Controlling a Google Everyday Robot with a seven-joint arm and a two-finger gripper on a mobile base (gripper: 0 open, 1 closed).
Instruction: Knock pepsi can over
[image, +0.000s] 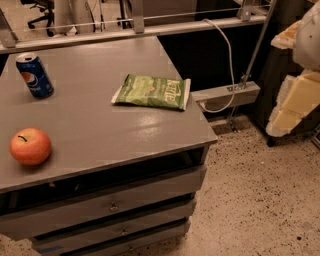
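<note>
The pepsi can (34, 75), blue with a silver top and round logo, stands upright at the far left of the grey table (100, 125). My gripper (296, 99) shows as pale cream parts at the right edge of the camera view. It is off the table, well to the right of the can and touching nothing.
A green chip bag (152, 92) lies flat near the table's right side. A red apple (30, 146) sits near the front left. Drawers (110, 205) are below the tabletop. A metal bracket (227, 95) with a cable and a rail lie behind the table. Speckled floor lies to the right.
</note>
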